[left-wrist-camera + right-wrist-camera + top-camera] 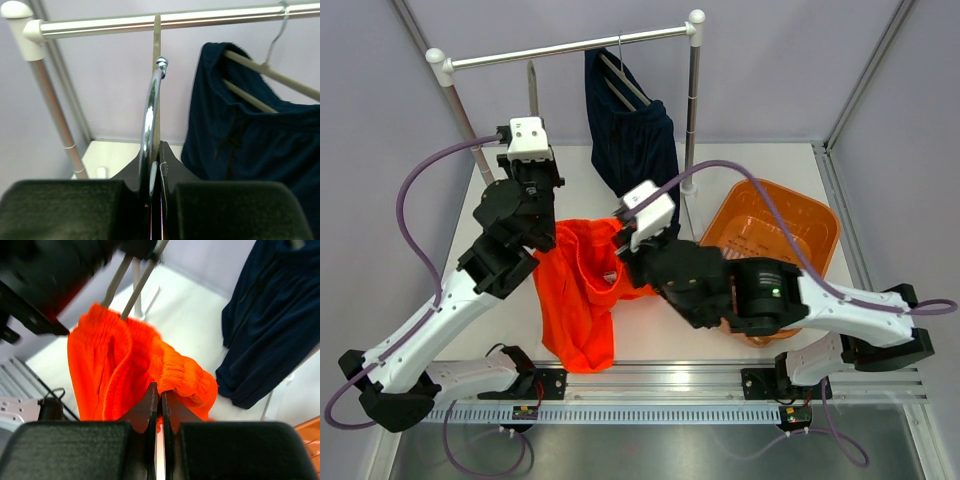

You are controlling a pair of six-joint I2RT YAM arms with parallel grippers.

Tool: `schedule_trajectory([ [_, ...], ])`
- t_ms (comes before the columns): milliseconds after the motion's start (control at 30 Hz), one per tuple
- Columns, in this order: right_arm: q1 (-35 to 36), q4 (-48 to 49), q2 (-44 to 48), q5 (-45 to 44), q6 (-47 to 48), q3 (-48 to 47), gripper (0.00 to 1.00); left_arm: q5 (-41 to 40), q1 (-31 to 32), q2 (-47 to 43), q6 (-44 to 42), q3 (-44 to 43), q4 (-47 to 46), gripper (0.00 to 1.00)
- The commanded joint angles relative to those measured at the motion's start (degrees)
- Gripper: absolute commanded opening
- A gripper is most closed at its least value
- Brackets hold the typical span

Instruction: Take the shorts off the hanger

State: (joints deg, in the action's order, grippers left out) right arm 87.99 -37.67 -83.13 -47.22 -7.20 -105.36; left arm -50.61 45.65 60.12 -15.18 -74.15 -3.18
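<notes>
From above: finds the left gripper (533, 165) raised over the table (740, 165), with the orange shorts (578, 300) hanging below it and trailing toward the near edge. Places the right gripper (623, 252) at the upper right corner of that garment, nipping a bunch of waistband (605, 240). Also takes in navy shorts (635, 140) hung on the rail (570, 46) behind, and an orange basket (790, 225) off to the right, near the right arm. From the left wrist: shows the fingers (60, 210) pressed tight on the neck of the beige hanger (172, 170), its chrome hook (151, 110) rising ahead toward the rail but apart from it. From the right wrist: shows the pads (146, 407) squeezed together on a fold of orange waistband, and two pale bars (131, 290) of the hanger running down into the far side of the waistband. Cannot tell from here how firmly the elastic sits on those bars. Reads as the stripping step itself: hanger off the rail and braced, cloth gripped, shorts not yet free. Calls next for drawing the right gripper away from the hanger along the line of the bars, keeping the pinch, with the left held steady so the waistband slides off rather than dragging the hanger along. Worth watching for elastic catching on a bar end.
</notes>
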Motion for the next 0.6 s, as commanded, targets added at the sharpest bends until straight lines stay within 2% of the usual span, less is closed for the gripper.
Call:
schedule_trajectory([
  [0,0.34,4.53,7.62,-5.95,5.7,-4.94,0.0,-6.6,-1.08,1.23,-3.27,0.32,-7.01,0.0],
  [167,0.34,6.99,12.02,-11.13,11.59,-5.21,0.0,-7.31,-3.72,2.63,-0.74,-0.64,-4.56,0.0],
  [267,0.34,11.64,14.48,-14.21,16.94,-4.33,0.0,-6.52,-4.87,2.9,1.55,-0.82,-2.01,0.0],
  [400,0.34,26.28,15.81,-18.94,29.32,-3.71,0.0,-6.26,-5.22,2.9,2.69,-0.73,0.79,0.0],
  [467,0.17,33.5,15.02,-20.18,40.73,-3.8,0.0,-4.68,-5.22,2.64,5.59,-1.43,3.08,0.0],
  [500,-0.09,40.94,13.89,-20.8,47.56,-4.67,0.0,-2.67,-5.22,2.03,8.3,-2.13,7.09,0.0],
  [567,-2.36,43.73,11.52,-20.72,51.31,-6.77,0.0,-0.9,-5.22,1.41,10.42,-2.66,10.28,0.0],
])
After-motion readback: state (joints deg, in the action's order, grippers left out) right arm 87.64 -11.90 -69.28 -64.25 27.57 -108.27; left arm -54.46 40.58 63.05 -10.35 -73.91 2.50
